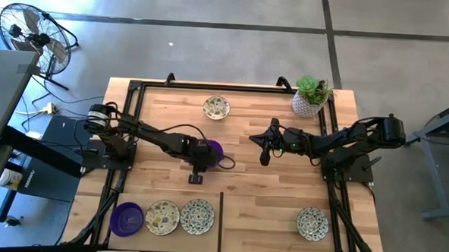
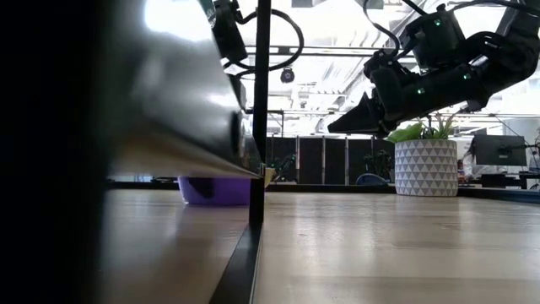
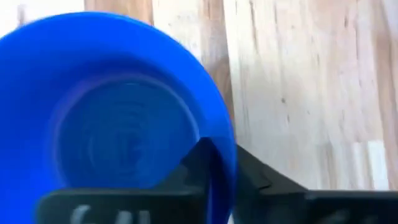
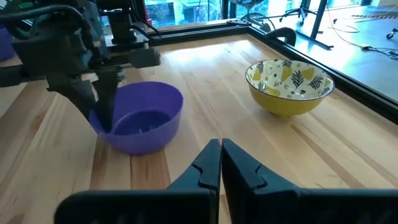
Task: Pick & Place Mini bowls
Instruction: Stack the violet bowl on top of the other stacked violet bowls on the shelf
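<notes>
My left gripper [image 4: 102, 102] pinches the purple bowl's [image 4: 138, 118] rim, mid-counter [image 1: 282, 197], well short of the plant pot [image 1: 311, 98]. Probably still resting down. Right gripper [image 4: 219, 163], fingers closed empty, hovers beside. Next I lift and carry.

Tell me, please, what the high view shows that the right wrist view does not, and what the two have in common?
Only the high view shows the three patterned bowls along the near edge: two patterned bowls beside a purple bowl, another patterned bowl apart, plus the potted plant.

Both views show the right gripper shut, empty.

Both show the left gripper clamped on the rim of the middle purple bowl, and the far patterned bowl.
</notes>
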Available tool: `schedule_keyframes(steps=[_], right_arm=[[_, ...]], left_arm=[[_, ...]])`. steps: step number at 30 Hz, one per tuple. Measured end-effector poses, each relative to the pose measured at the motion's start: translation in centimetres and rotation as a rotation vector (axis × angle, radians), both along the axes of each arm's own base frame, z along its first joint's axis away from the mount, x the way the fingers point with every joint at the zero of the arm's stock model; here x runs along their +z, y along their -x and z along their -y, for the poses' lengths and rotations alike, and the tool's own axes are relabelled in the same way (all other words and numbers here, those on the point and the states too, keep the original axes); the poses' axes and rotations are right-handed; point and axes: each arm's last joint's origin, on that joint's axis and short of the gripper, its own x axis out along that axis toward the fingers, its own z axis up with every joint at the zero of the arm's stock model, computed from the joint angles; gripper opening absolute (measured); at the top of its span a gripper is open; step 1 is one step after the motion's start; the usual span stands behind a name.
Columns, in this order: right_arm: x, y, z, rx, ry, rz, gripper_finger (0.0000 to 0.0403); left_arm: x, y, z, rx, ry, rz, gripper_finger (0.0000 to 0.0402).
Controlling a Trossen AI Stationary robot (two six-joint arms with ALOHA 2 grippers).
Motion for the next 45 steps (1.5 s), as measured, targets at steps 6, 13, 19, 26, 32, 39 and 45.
schedule_keyframes(steps=[6, 13, 19, 26, 32, 39, 45], right_arm=[[0.0, 0.0, 0.0, 0.0, 0.0, 0.0, 0.0002], [0.0, 0.0, 0.0, 0.002, 0.005, -0.002, 0.0001], [0.0, 0.0, 0.0, 0.016, 0.007, -0.004, 0.0001], [0.0, 0.0, -0.1, 0.021, 0.005, -0.001, 0.0001], [0.0, 0.0, -0.1, 0.021, 0.005, 0.004, 0.0002], [0.0, 0.0, -0.1, 0.02, 0.003, 0.005, 0.0002], [0.0, 0.0, -0.1, 0.017, 0.004, 0.005, 0.0002]], left_arm=[[3.4, -0.3, 0.3, -0.005, 0.005, -0.07, 0.0014], [8.9, 0.7, 2.2, 0.035, 0.045, -0.094, 0.0005], [11.8, 4.6, 4.3, 0.164, 0.094, -0.133, 0.0003], [14.3, 9.4, 8.0, 0.243, 0.174, -0.159, 0.0002], [14.9, 13.4, 11.9, 0.297, 0.254, -0.248, 0.0002], [14.9, 18.0, 16.5, 0.312, 0.301, -0.254, 0.0001], [14.7, 21.0, 19.0, 0.389, 0.328, -0.199, 0.0001]])
